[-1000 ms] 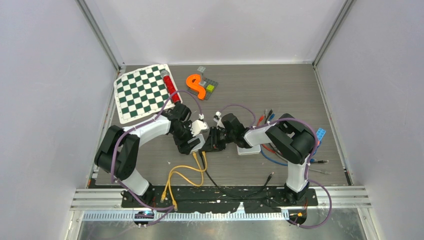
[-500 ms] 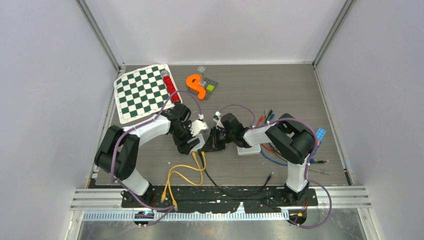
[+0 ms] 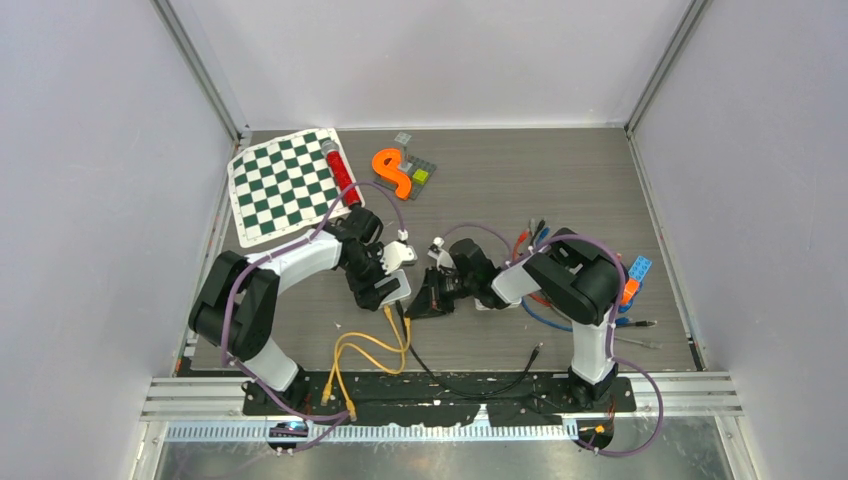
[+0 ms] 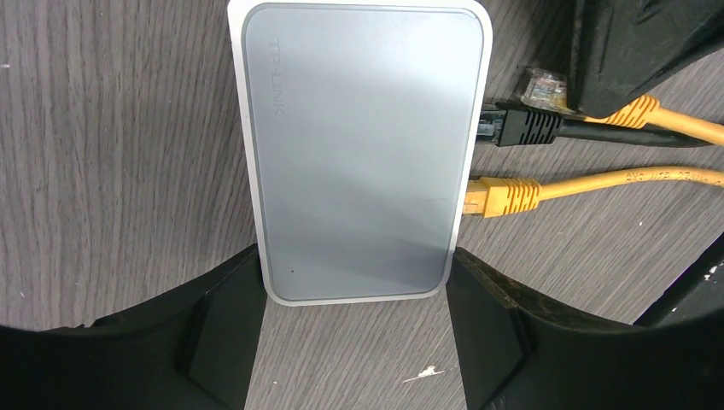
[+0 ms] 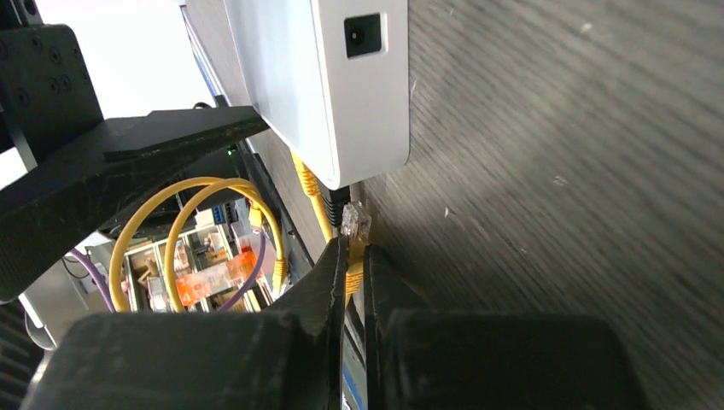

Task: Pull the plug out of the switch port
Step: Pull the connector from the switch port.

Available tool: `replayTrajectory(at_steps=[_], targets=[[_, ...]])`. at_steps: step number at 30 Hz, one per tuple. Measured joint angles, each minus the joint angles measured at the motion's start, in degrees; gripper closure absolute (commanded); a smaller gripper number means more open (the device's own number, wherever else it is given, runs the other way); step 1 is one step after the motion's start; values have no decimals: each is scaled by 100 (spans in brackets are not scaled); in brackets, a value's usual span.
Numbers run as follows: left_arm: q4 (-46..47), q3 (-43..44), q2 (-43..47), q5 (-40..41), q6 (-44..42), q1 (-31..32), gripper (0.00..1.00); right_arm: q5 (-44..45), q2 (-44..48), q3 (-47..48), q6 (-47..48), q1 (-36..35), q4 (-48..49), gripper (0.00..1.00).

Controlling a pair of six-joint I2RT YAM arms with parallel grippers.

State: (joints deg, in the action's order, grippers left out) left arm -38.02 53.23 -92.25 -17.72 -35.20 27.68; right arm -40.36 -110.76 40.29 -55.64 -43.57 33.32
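Soft, even overhead light makes the top view sharp. The switch (image 4: 363, 154) carries a pale sheen. Behind the dark, blurred right tool (image 5: 352, 265), the upper left corner blows out white.

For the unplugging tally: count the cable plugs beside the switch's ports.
3: a black plug and a yellow plug in the switch; a clear-tipped plug out, in the right tool. Others may be hidden.

Plug (image 4: 546, 86) out, right hand (image 5: 351, 249) back
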Motion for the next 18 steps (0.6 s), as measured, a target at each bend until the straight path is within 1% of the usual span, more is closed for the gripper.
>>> replayTrajectory(at_steps=[4, 7, 11, 14, 15, 16, 18], targets=[[2, 0, 0, 7, 20, 0, 50, -46, 81, 4, 42, -28, -212, 95], [11, 0, 0, 11, 46, 0, 46, 85, 350, -15, 190, -68, -525, 95], [50, -13, 17, 22, 72, 0, 39, 527, 1161, -111, 579, -111, -1104, 95], [162, -79, 105, 37, 85, 0, 33, 815, 1869, -160, 953, -111, -1353, 95], [205, -109, 173, 44, 109, 0, 8, 881, 2087, -164, 1080, -111, -1397, 95], [229, -120, 225, 57, 138, 0, 1, 927, 2264, -164, 1204, -109, -1416, 95], [326, -136, 382, 76, 212, 0, 1, 975, 2516, -168, 1388, -107, -1419, 95]])
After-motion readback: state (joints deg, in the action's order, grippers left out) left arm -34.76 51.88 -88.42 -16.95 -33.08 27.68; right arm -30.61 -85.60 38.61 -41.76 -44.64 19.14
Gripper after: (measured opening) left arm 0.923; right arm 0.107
